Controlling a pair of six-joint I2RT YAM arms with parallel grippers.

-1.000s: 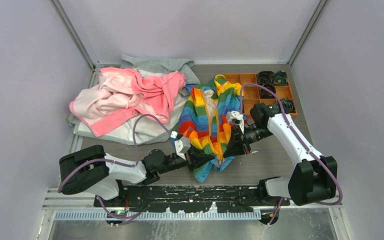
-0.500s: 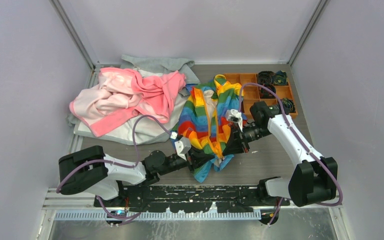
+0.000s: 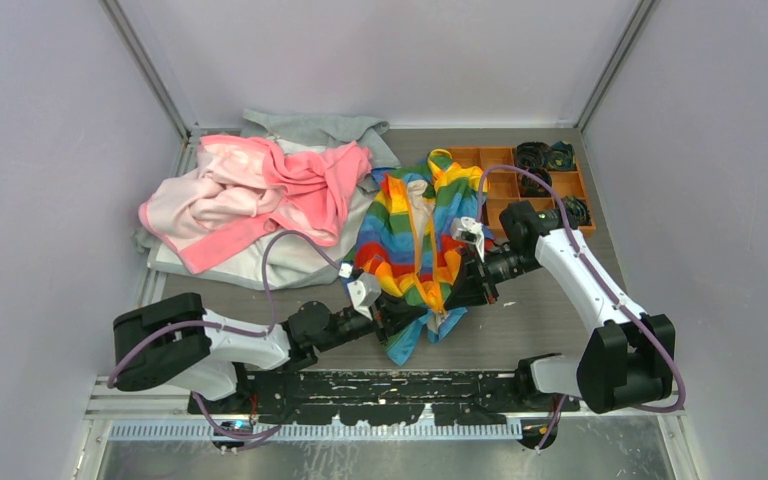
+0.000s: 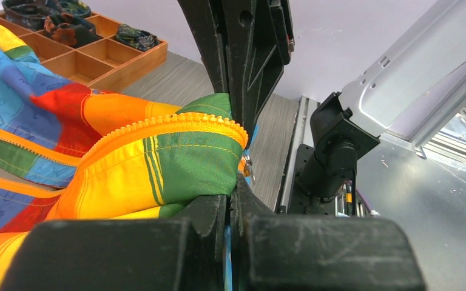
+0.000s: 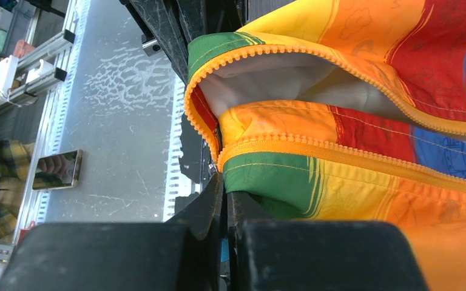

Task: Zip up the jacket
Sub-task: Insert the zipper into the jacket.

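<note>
Rainbow-striped soft jacket [image 3: 412,225], orange toothed zipper [image 5: 315,151] unjoined. My black left gripper [image 4: 233,209] pinched shut on one green hem corner, black right gripper [image 5: 224,203] likewise on other. I judge aligning step; next: mate zipper ends.

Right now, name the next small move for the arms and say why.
Probably ease the left gripper and right gripper together so the zipper ends meet: both are shut on the jacket at its hem, and its orange rows gape apart.
</note>
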